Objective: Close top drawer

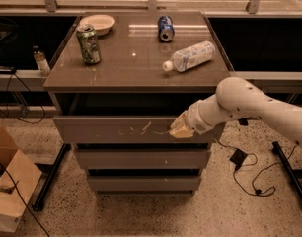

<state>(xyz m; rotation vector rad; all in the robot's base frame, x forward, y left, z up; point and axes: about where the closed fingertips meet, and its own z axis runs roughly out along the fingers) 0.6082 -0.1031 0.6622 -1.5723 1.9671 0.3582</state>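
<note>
The top drawer [106,130] stands partly pulled out under the tabletop [131,70], its scratched front panel directly against the gripper [178,130], which touches the panel's right part just right of the pale squiggles; whether the gripper is open or closed cannot be told. Below the gripper sit two more drawer fronts [141,158]. On the tabletop above it lies a plastic bottle [190,57], a blue can [165,28] lies farther back, and up to its left are a green can [89,44] and a bowl [97,22].

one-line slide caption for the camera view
Gripper at the front panel of the pulled-out top drawer, right of its scratch marks.
</note>
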